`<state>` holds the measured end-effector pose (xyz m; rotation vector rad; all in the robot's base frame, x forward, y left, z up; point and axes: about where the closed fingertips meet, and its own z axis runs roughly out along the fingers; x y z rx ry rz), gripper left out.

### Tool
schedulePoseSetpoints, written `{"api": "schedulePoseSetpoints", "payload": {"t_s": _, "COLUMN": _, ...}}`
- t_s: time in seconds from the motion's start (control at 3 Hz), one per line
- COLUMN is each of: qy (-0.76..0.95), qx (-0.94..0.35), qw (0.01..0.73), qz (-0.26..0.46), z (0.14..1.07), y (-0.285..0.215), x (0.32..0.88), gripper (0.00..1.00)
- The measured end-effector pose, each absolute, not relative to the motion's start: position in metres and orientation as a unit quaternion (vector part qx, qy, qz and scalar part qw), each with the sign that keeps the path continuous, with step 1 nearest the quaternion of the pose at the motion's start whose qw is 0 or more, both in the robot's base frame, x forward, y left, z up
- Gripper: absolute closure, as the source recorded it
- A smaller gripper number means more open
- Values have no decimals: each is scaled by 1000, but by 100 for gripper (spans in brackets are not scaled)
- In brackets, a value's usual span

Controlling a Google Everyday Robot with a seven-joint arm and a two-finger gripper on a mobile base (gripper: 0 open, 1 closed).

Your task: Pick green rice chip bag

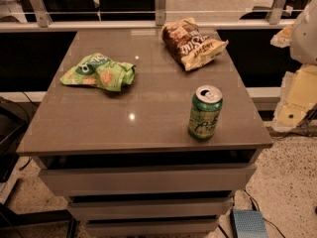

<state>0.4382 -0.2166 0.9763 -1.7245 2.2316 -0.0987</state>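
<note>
- The green bag (99, 72) lies flat and crumpled at about 10 o'clock on the tabletop (148, 113), well apart from the brown bag (192, 43) at 1 o'clock and the can (205, 112) at 4 o'clock.
- I take the pale bulk at the frame's 2 o'clock edge for the end effector (303, 31); whether it is wide or narrow I cannot tell.
- I'd come straight down over the bag's puffed middle, pinch across its short side, then lift slowly, since the foil will likely slip.
</note>
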Motion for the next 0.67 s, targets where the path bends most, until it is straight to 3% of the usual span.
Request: {"api": "schedulePoseSetpoints", "payload": {"t_s": 0.67, "qy": 775, "qx": -607, "qw": 171, "qz": -38, "z": 984, "y": -220, "x": 441, "gripper": 0}}
